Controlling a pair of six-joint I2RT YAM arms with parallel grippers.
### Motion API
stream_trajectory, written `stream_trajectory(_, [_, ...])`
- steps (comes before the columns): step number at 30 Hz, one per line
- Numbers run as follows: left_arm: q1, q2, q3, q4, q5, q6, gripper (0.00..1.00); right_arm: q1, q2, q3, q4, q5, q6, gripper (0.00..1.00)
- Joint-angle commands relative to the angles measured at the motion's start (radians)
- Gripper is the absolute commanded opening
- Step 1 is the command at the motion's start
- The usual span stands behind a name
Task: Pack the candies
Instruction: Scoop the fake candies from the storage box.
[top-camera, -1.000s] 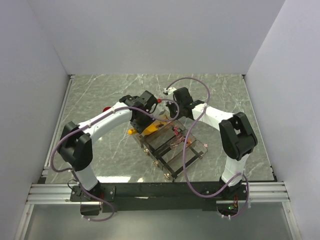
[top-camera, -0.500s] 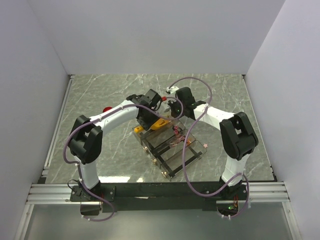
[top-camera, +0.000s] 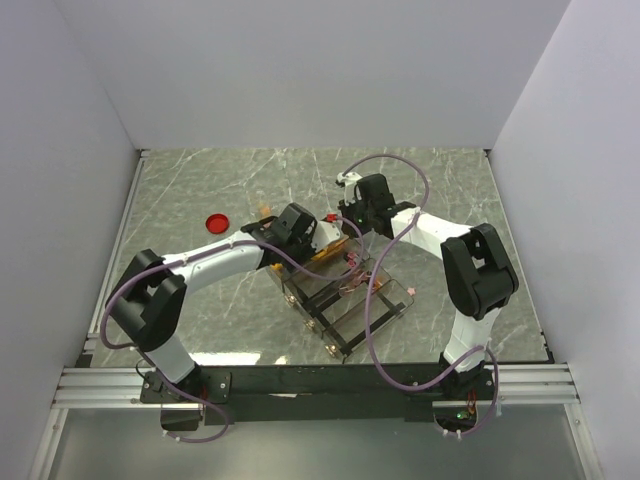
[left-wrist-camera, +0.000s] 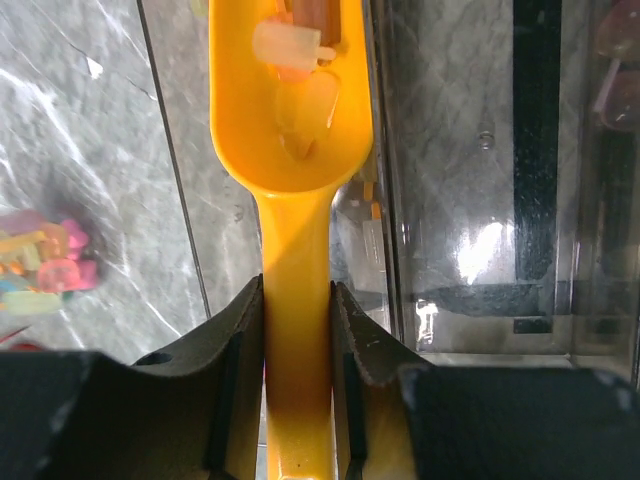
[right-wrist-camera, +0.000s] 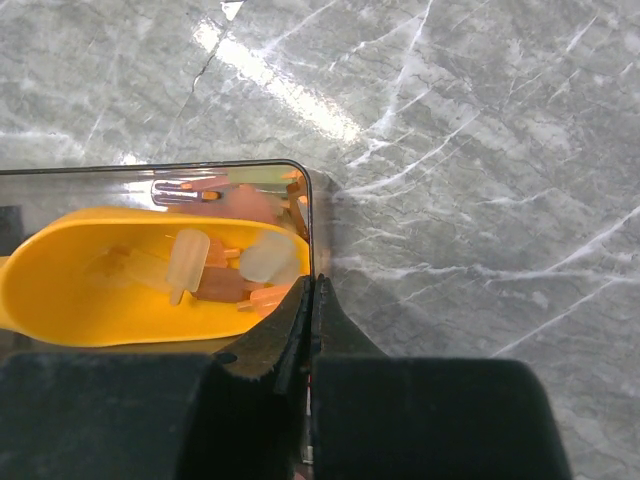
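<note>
My left gripper (left-wrist-camera: 297, 295) is shut on the handle of a yellow scoop (left-wrist-camera: 290, 130). Its bowl carries a few pale and orange candies (left-wrist-camera: 296, 60). From above, the left gripper (top-camera: 312, 240) holds the scoop (top-camera: 327, 251) over the far end of a clear compartment box (top-camera: 345, 312). My right gripper (right-wrist-camera: 312, 285) is shut on that box's thin wall (right-wrist-camera: 311, 225), with the loaded scoop (right-wrist-camera: 90, 300) just inside the corner. A few more candies (right-wrist-camera: 250, 200) lie in that compartment. A loose heap of candies (left-wrist-camera: 42, 268) sits on the table left of the box.
A flat red lid (top-camera: 217, 222) lies on the marble table to the left. Pink sweets (top-camera: 350, 266) show in a middle compartment, and one pink candy (top-camera: 410, 291) lies beside the box's right edge. White walls close in the table on three sides.
The left arm has swung lower and to the right, carrying the scoop further over the box's far compartment. The red lid has come fully into view. The right gripper has stayed put.
</note>
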Motion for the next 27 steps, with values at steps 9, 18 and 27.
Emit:
stream_trajectory(9, [-0.047, 0.058, 0.075, 0.088, 0.132, -0.019, 0.01, 0.019, -0.03, -0.013, -0.005, -0.098, 0.035, 0.0])
stream_trajectory(18, [0.013, -0.005, -0.06, 0.25, 0.328, -0.168, 0.01, -0.023, -0.027, -0.023, -0.002, -0.125, 0.044, 0.0])
stream_trajectory(27, [0.064, -0.105, -0.146, 0.293, 0.312, -0.191, 0.01, -0.025, -0.013, -0.014, -0.018, -0.113, 0.044, 0.0])
